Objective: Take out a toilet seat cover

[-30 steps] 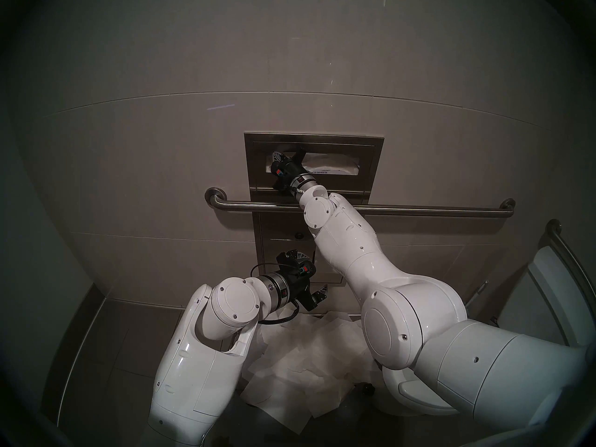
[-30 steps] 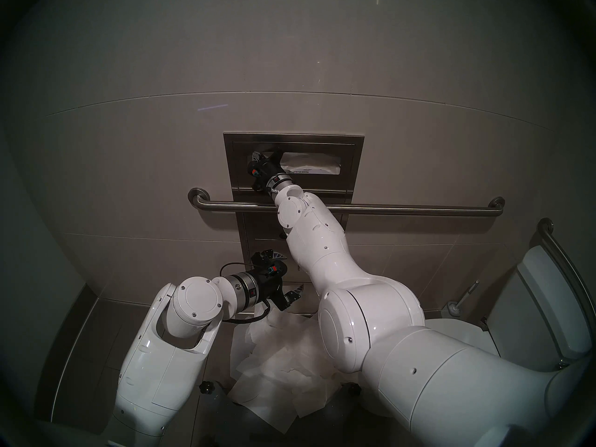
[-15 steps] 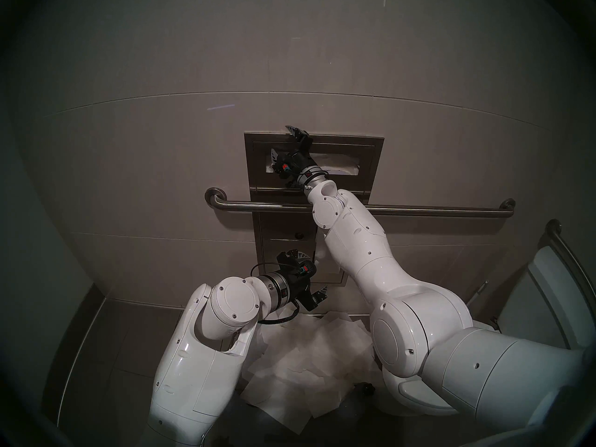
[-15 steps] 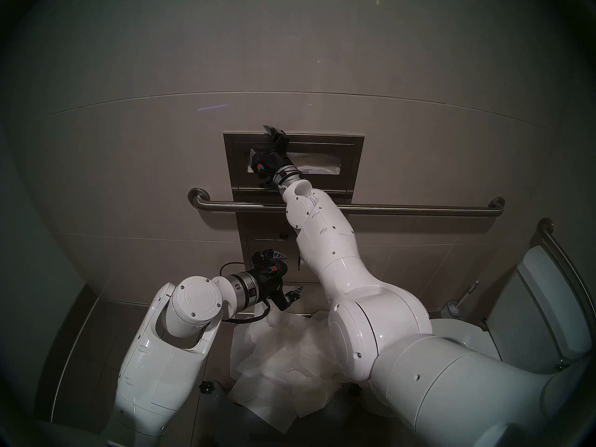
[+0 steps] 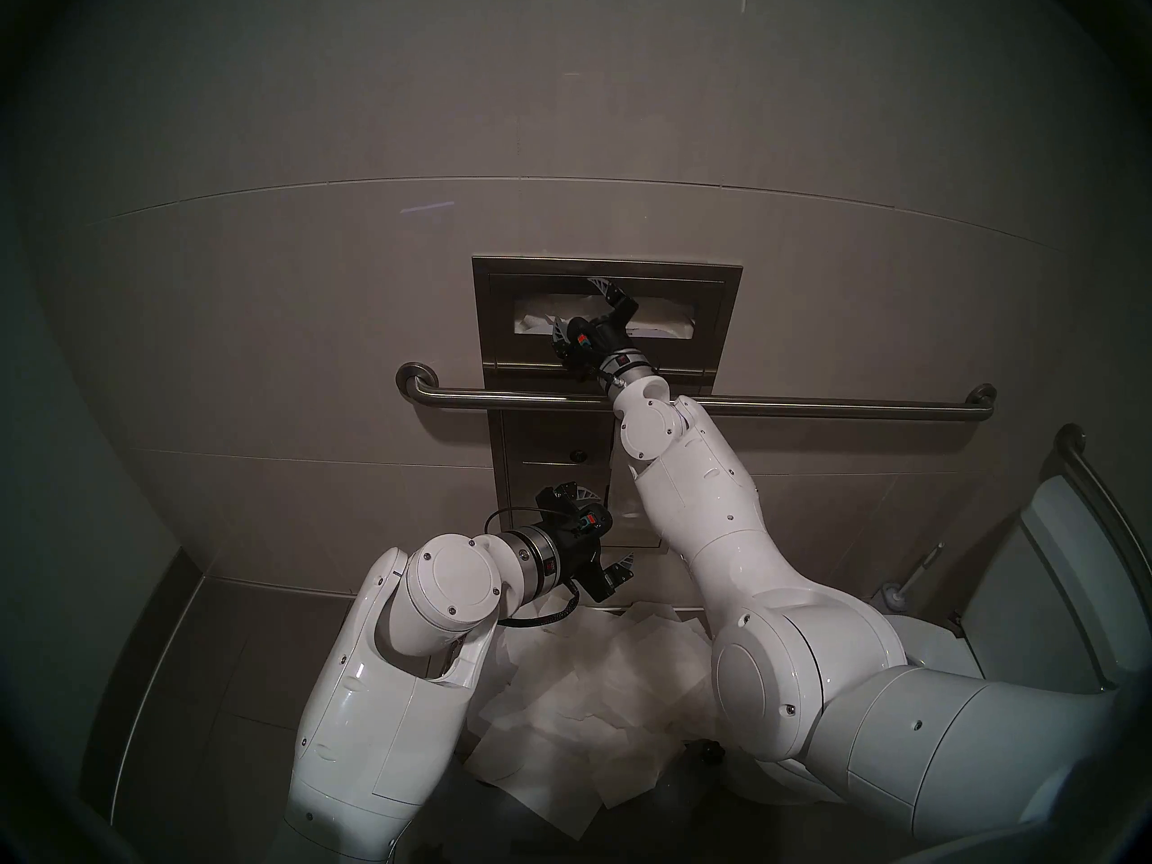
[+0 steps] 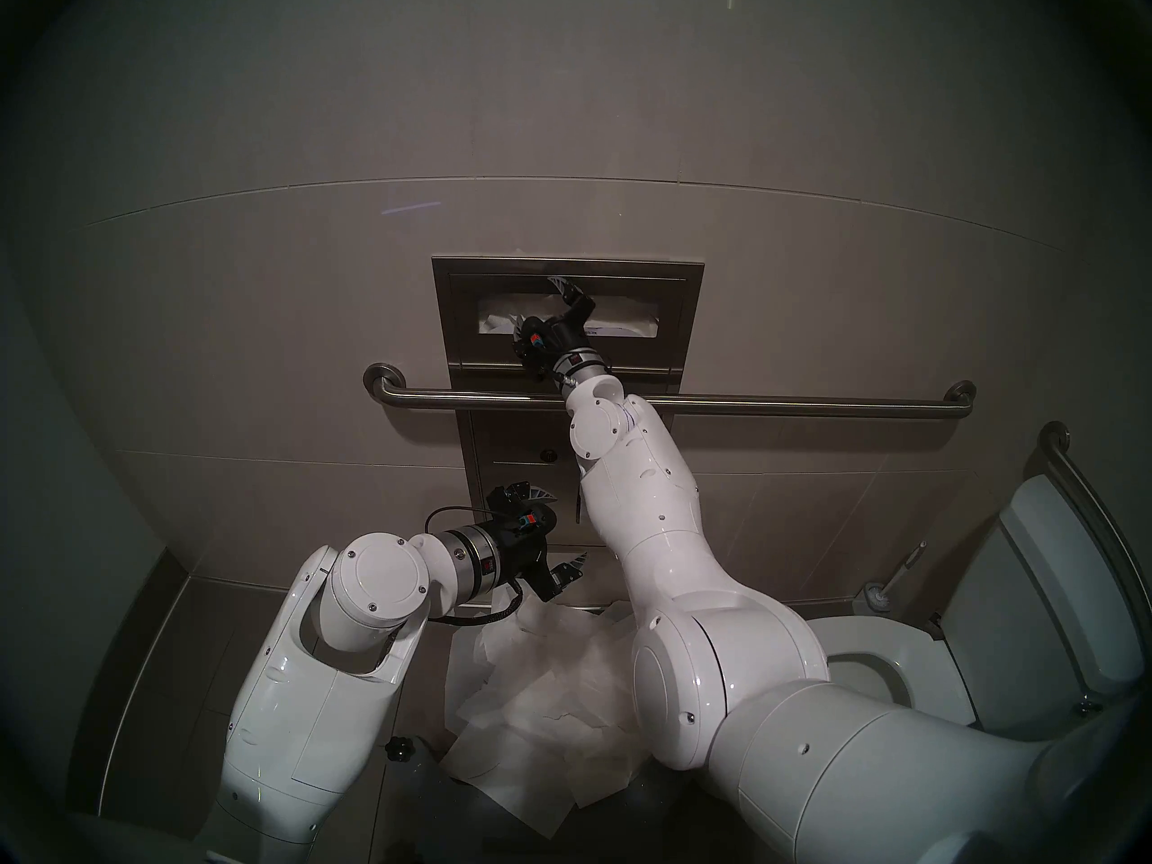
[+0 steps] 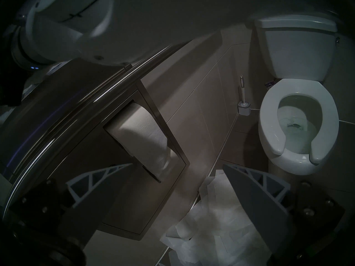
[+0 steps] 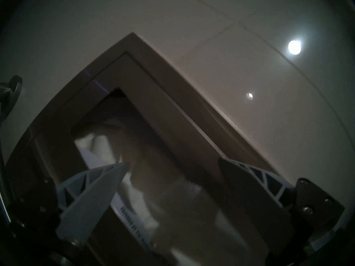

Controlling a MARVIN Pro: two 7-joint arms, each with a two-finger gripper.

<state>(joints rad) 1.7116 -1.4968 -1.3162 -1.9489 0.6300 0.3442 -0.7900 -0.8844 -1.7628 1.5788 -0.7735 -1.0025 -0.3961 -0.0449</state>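
Note:
The toilet seat cover (image 5: 535,321) shows as crinkled white tissue in the slot of the steel dispenser panel (image 5: 717,320) on the wall; it also shows in the head right view (image 6: 499,320) and, blurred, in the right wrist view (image 8: 92,142). My right gripper (image 5: 580,308) is open at the middle of the slot, one finger at its top edge and one at its lower edge. In the right wrist view the right gripper (image 8: 173,162) has the paper between its spread fingers, not pinched. My left gripper (image 5: 608,526) is open and empty, low by the panel's lower part.
A steel grab bar (image 5: 810,404) runs across the wall under the slot, with my right forearm over it. A heap of white sheets (image 5: 592,688) lies on the floor. A toilet paper roll (image 7: 142,139) sits in the lower recess. Toilet (image 7: 297,125) and brush (image 7: 243,106) stand at the right.
My right gripper left the slot's left end, rose over the panel's top edge, then came right and down to the slot's middle, its wrist turned. The left arm has not moved.

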